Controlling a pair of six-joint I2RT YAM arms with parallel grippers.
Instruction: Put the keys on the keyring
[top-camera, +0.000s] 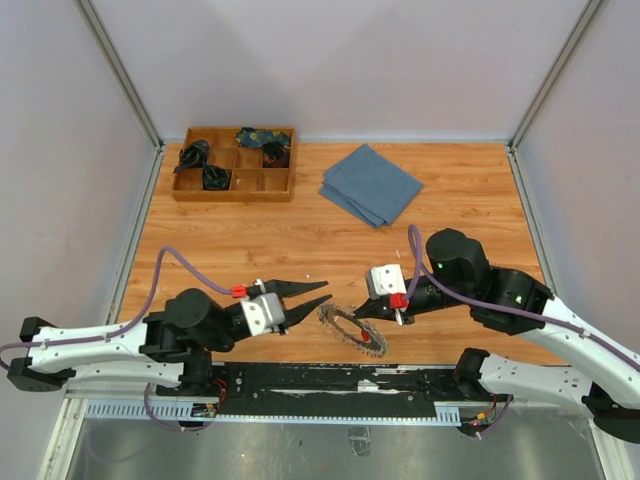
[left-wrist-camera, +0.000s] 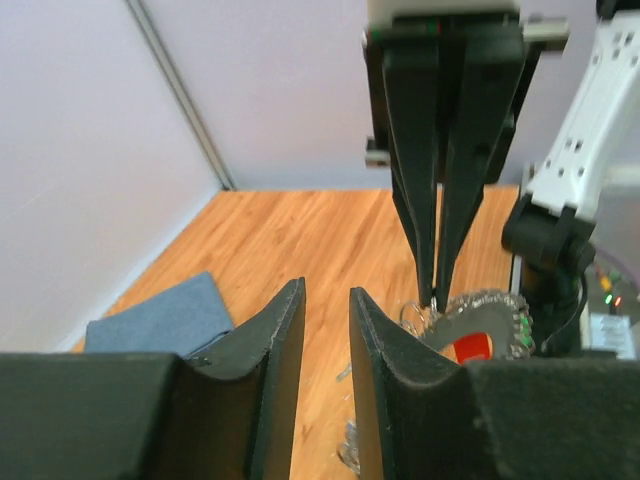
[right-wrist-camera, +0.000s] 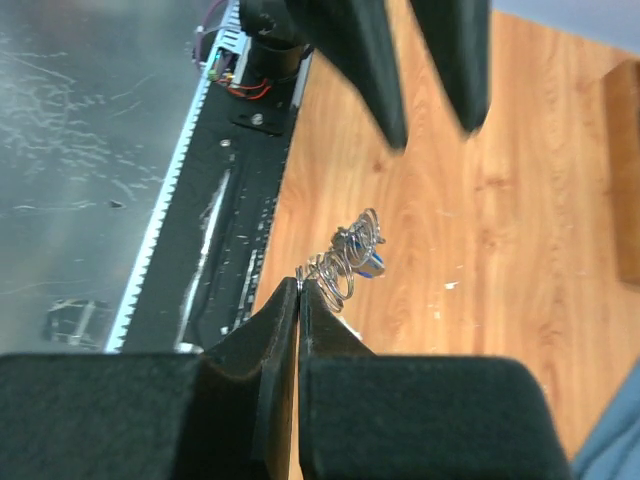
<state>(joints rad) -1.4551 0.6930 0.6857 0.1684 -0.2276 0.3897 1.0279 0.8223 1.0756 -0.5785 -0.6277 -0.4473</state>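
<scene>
The keyring (top-camera: 352, 331) is a loop of coiled silver wire near the table's front edge, between the two arms. My right gripper (top-camera: 358, 316) reaches down-left onto its rim. In the right wrist view that gripper (right-wrist-camera: 300, 287) is shut, with thin wire loops of the keyring (right-wrist-camera: 352, 255) pinched at its tips; a blue-tagged key hangs among them. My left gripper (top-camera: 326, 291) stands open just left of the ring, nothing between its fingers. Its own view shows the gap (left-wrist-camera: 326, 292), the right gripper (left-wrist-camera: 436, 298) coming down from above, and the keyring (left-wrist-camera: 490, 312) with a red tag.
A wooden compartment tray (top-camera: 235, 190) with dark bundles stands at the back left. A folded blue cloth (top-camera: 372, 185) lies at the back centre, also in the left wrist view (left-wrist-camera: 160, 315). A black rail (top-camera: 300, 378) runs along the near edge.
</scene>
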